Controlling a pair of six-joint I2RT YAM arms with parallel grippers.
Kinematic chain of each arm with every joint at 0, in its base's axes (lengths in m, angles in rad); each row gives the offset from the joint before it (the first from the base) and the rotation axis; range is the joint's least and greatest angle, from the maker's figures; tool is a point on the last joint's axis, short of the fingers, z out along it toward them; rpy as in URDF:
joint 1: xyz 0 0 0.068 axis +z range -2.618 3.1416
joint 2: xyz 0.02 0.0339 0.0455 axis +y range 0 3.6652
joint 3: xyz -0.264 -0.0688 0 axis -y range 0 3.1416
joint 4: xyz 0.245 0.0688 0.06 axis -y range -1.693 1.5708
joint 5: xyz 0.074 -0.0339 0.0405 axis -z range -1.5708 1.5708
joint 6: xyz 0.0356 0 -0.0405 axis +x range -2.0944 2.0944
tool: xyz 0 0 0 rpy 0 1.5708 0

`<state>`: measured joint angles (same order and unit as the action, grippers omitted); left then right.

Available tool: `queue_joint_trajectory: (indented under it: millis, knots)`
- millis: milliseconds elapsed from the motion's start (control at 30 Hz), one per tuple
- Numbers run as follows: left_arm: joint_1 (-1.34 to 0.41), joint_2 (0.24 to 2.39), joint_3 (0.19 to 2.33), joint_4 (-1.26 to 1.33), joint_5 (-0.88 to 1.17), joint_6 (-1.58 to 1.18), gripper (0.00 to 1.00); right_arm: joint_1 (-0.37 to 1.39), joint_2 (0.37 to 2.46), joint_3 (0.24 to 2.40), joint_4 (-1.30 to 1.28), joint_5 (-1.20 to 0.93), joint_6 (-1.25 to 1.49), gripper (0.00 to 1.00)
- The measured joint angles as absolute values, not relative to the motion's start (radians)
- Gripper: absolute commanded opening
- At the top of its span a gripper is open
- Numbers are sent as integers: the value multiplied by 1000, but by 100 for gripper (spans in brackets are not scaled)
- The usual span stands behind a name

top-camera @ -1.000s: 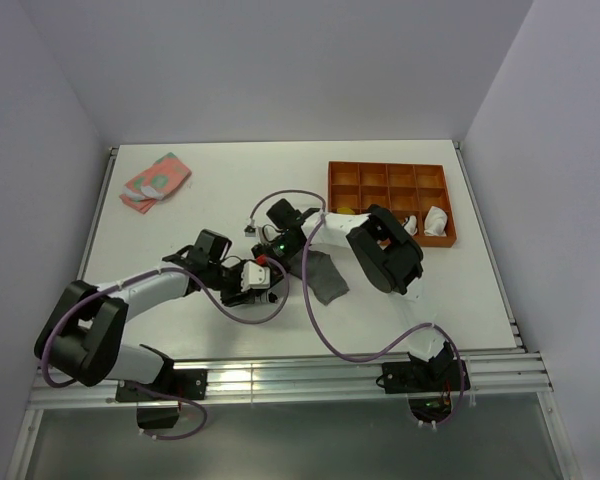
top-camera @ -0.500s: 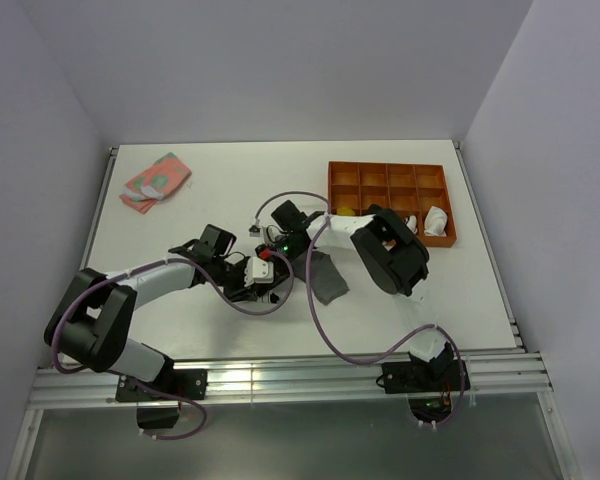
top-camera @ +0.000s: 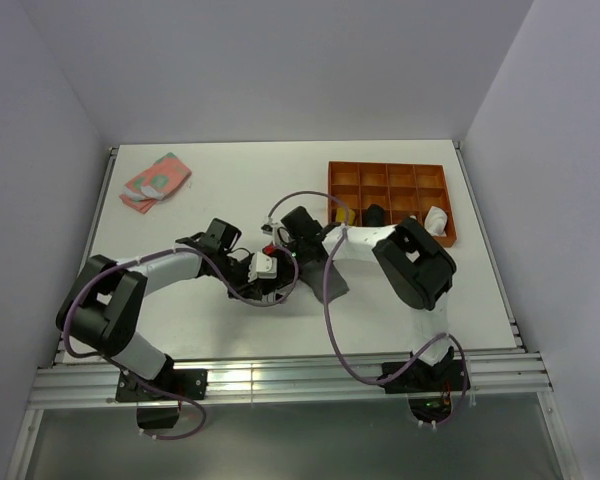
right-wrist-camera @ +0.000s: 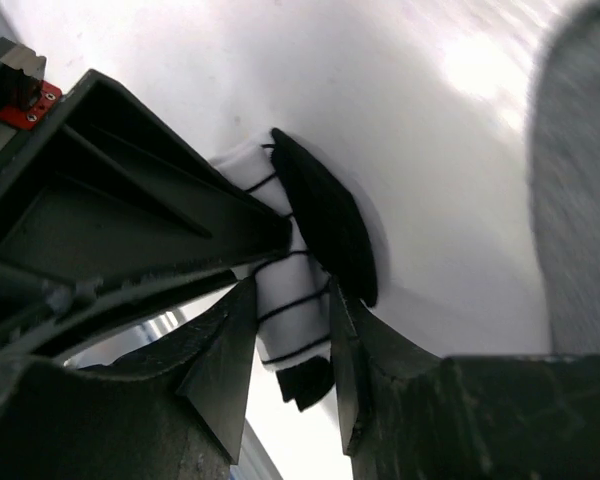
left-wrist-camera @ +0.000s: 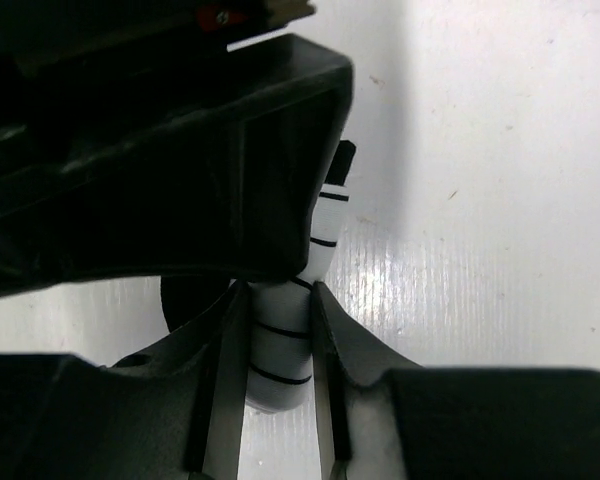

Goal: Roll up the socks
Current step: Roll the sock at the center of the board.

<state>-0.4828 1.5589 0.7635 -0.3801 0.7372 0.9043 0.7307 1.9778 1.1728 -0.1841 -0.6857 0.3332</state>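
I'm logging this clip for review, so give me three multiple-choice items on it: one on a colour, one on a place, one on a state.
1. What colour is the tray?
A orange; B blue; C green.
2. Where is the grey sock?
A in the tray; B draped over an arm; C flat on the table, beside the jaws.
3. What holds the striped sock?
A nothing; B both pairs of jaws; C the left pair only.

Answers:
1 A, since the top view shows the tray's orange walls.
2 C, since the grey sock lies on the white table next to where the arms meet.
3 C, since the left wrist view shows the striped sock pinched between that arm's jaws, while the right jaws are opening to let it go.
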Motion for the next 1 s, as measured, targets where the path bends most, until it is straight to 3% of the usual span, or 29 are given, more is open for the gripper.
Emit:
queue_joint_trajectory:
  millis: [633, 867, 1000]
  knots:
    - [-419, 1740, 941, -629, 871, 980, 8, 740, 1514, 759, -76, -246, 445, 45]
    - [-402, 1831, 1033, -791, 904, 987, 9, 860, 1311, 630, -1, -110, 426, 45]
    - [-401, 1880, 1081, -881, 912, 989, 9, 982, 1293, 642, 4, -20, 374, 45]
